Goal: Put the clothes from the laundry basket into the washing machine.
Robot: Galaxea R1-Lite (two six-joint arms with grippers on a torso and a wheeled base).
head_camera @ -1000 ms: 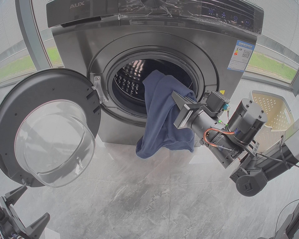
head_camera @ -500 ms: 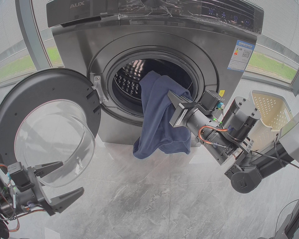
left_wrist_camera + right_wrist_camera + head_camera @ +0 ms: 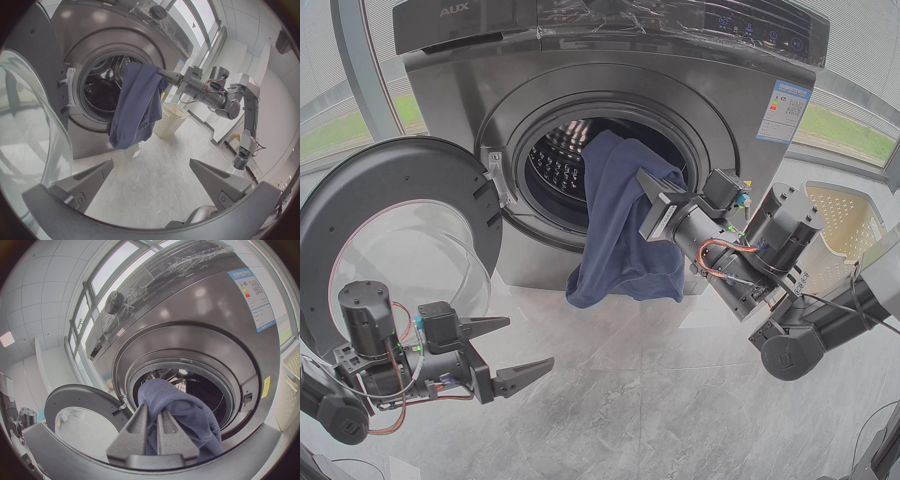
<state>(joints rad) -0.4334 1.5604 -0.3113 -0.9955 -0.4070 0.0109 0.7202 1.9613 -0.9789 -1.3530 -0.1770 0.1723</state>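
A dark blue garment (image 3: 622,225) hangs from my right gripper (image 3: 645,182), which is shut on it right in front of the washing machine's round opening (image 3: 562,169). The cloth's top sits at the drum mouth and its lower end dangles just above the floor. The same blue garment (image 3: 184,412) drapes over the closed fingers (image 3: 140,430) before the opening, and the blue garment (image 3: 136,106) also hangs before the drum in the left wrist view. My left gripper (image 3: 528,350) is open and empty, low over the floor by the door. The cream laundry basket (image 3: 850,231) stands at the right.
The washer door (image 3: 394,250) with its clear bowl is swung wide open to the left, close behind my left arm. Grey marble floor (image 3: 625,400) lies open in front of the machine. The basket (image 3: 170,118) sits right beside the machine's right side.
My left arm has risen into view from the lower left and moved right, gripper open. My right gripper has lifted the blue garment slightly up and toward the drum opening.
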